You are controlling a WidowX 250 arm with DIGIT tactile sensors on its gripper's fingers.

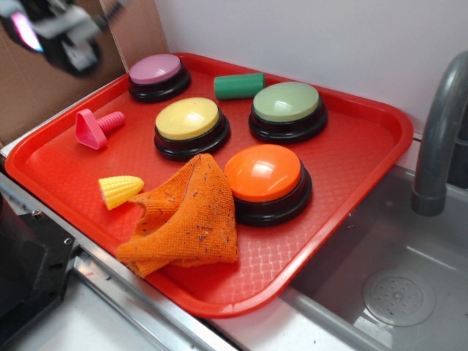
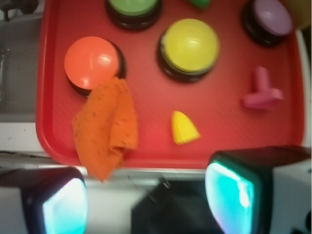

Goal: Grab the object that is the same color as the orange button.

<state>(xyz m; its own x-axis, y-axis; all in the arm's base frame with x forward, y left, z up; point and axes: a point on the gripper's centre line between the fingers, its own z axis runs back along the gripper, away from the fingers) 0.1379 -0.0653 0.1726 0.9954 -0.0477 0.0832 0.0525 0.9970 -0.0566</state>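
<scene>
Red plastic tray (image 1: 365, 157) resting on a tabletop beside a grey sink (image 1: 395, 292) and faucet (image 1: 439, 139), cardboard behind. Largest to smallest on the tray: cloth, then four dome buttons, then small toys. Orange button (image 2: 91, 62), glossy on a black base, ahead and left of the tool (image 2: 146, 200). Yellow button (image 2: 190, 46) ahead, slightly right; green button (image 2: 133, 7) at the far edge; purple button (image 2: 273, 17) far right. Orange cloth (image 2: 105, 129), knitted with dark specks, crumpled in folds, nearest the tool on its left side, one corner touching the orange button's base, the opposite end draped over the tray's near rim. Same colour as the orange button, so judged to be the thing to grab. Pink ridged toy (image 2: 263, 92) to the right, yellow corn toy (image 2: 184, 127) just ahead, between cloth and pink toy. Green cylinder (image 1: 239, 85) at the back.

Tool raised well above the tray's near edge, fingers (image 2: 229, 190) spread wide apart, holding nothing.

Likely handling: light, soft, limp, not slippery or fragile; expected to bunch rather than lift flat. Best hold judged to be a raised fold near the cloth's middle, clear of the button and away from the corn toy.
</scene>
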